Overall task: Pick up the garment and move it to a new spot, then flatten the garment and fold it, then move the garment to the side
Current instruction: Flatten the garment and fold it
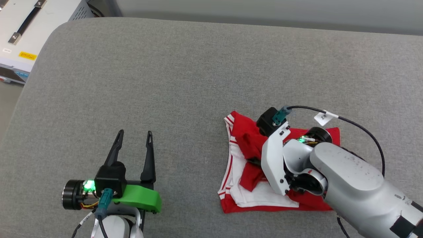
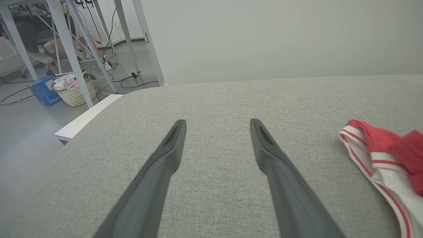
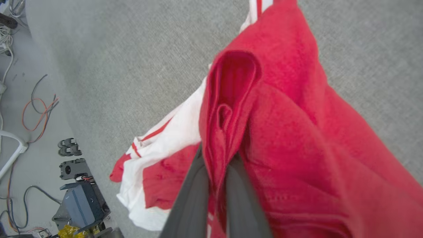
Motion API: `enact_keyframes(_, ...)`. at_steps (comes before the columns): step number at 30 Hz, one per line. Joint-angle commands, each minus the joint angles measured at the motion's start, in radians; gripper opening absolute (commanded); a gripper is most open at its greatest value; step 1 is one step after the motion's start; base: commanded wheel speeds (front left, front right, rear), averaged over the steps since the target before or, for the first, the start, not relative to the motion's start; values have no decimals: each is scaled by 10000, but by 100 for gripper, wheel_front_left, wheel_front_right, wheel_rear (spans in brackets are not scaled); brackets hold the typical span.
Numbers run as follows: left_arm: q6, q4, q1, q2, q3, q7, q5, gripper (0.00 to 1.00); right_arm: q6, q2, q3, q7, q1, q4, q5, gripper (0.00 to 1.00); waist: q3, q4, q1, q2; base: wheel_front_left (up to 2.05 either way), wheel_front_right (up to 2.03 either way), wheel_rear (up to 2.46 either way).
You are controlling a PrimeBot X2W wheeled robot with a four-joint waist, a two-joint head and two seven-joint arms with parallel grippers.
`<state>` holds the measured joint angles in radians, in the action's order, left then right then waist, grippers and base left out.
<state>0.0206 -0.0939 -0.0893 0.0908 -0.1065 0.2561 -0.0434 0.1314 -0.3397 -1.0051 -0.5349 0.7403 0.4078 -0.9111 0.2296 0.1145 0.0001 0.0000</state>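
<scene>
The garment (image 1: 243, 137), red with white sleeves and red-white striped trim, lies bunched on the right of the grey padded table (image 1: 165, 82). My right gripper (image 3: 218, 155) is shut on a raised red fold of the garment (image 3: 290, 132), and its wrist (image 1: 274, 158) stands over the cloth and hides the fingers in the head view. The left gripper (image 1: 135, 132) rests at the lower left with its fingers spread and nothing between them. In the left wrist view, the left gripper (image 2: 217, 121) points across bare cloth, and the garment's striped edge (image 2: 380, 148) lies to its right.
A white equipment box (image 1: 26, 33) stands past the table's rounded far-left corner. The floor beside the table holds cables (image 3: 39, 112), a grey device (image 3: 81, 201), a white basket (image 2: 74, 94) and metal frame legs (image 2: 69, 49). A black cable (image 1: 363, 129) loops over the right arm.
</scene>
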Motion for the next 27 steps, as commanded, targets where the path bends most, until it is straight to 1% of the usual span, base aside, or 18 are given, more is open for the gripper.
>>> enact_keyframes(1, -49, -10, -190, -58, 47, 57, 62, 100, -7, 103, -210, 114, 78, 342, -54, 0, 12, -35, -1, 0, 0, 0, 0)
enact_keyframes(5, -65, -49, -156, -59, 119, 57, 76, 100, -7, 303, -709, 410, 84, 1186, -323, 0, -23, -152, -1, 0, 0, 0, 0)
enact_keyframes(8, -75, -84, -133, -56, 164, 57, 93, 100, -7, 341, -978, 681, 159, 1510, -549, 0, -104, -244, -1, 0, 0, 0, 0)
enact_keyframes(9, -87, -94, -126, -56, 164, 57, 106, 100, -7, 339, -1038, 830, 203, 1563, -640, 29, -143, -271, -1, 0, 0, 0, 0)
enact_keyframes(10, -94, -109, -117, -58, 164, 57, 115, 100, -7, 317, -1081, 1019, 261, 1561, -719, 100, -194, -292, -1, 0, 0, 0, 0)
enact_keyframes(13, -117, -140, -83, -62, 170, 57, 128, 100, -7, 129, -1099, 1750, 438, 1364, -795, 100, -345, -324, -1, 0, 0, 0, 0)
enact_keyframes(15, -121, -154, -26, -60, 198, 57, 127, 100, -7, -112, -1016, 2414, 534, 1091, -786, 100, -458, -350, -1, 0, 0, 0, 0)
enact_keyframes(19, -128, -127, 161, -31, 293, 57, 104, 100, -7, -807, -621, 3942, 604, 527, -463, 100, -692, -474, -1, 0, 0, 0, 0)
enact_keyframes(21, -132, -98, 263, -19, 349, 57, 83, 100, -7, -1158, -223, 4712, 512, 472, -159, 100, -812, -542, -1, 0, 0, 0, 0)
enact_keyframes(24, -152, -51, 389, -1, 444, 57, 44, 100, -7, -1584, 669, 5927, 263, 674, 555, 100, -962, -641, -1, 0, 0, 0, 0)
enact_keyframes(27, -175, -28, 483, -2, 483, 57, 40, 100, -7, -1744, 1756, 7093, -159, 1011, 1394, 100, -1099, -708, -1, 0, 0, 0, 0)
